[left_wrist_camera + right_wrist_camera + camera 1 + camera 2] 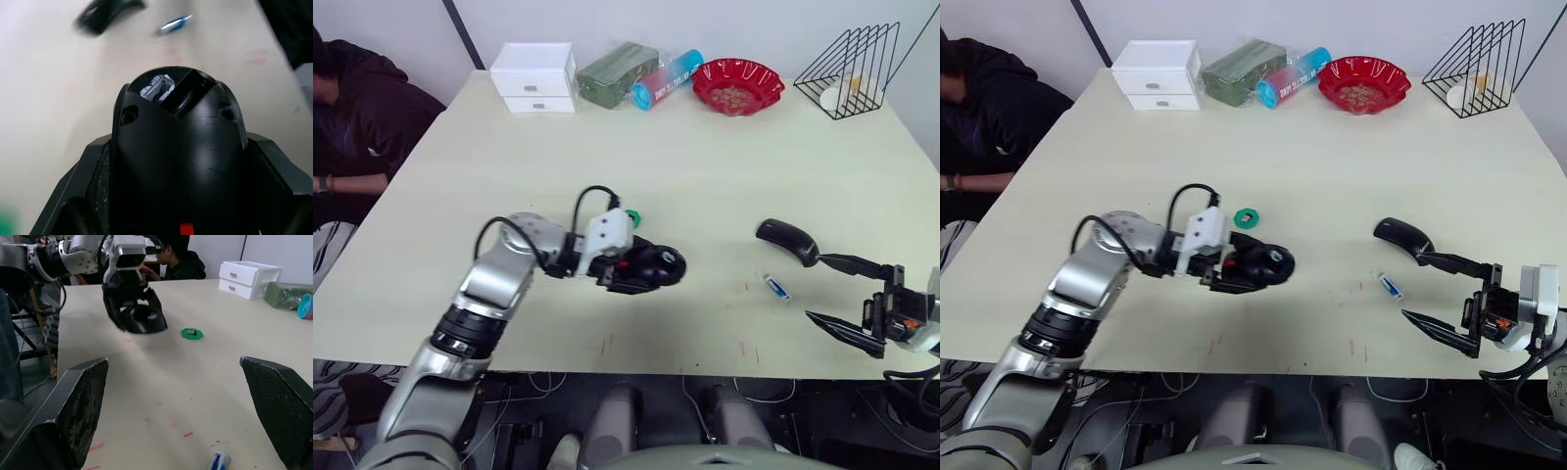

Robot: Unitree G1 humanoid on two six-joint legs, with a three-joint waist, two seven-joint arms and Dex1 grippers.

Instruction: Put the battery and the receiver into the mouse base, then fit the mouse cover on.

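My left gripper [638, 271] is shut on the mouse base [660, 261], a black oval body with a red patch, held near the table's middle. Its open compartment [165, 91] faces toward the left wrist camera. Beside it lies a green toothed disc [191, 334] with a small grey-dark stub on it, apparently the receiver. The mouse cover [786, 239], a plain black shell, rests on the table to the right. The battery [776, 287], white with a blue end, lies just in front of it. My right gripper [813, 288] is open beside the battery, one finger close to the cover.
Along the far edge stand a white drawer box [535, 76], a green packet [617, 73], a blue and pink can [666, 78], a red bowl [737, 85] and a black wire rack [850, 73]. A person [352, 117] sits at the table's left side.
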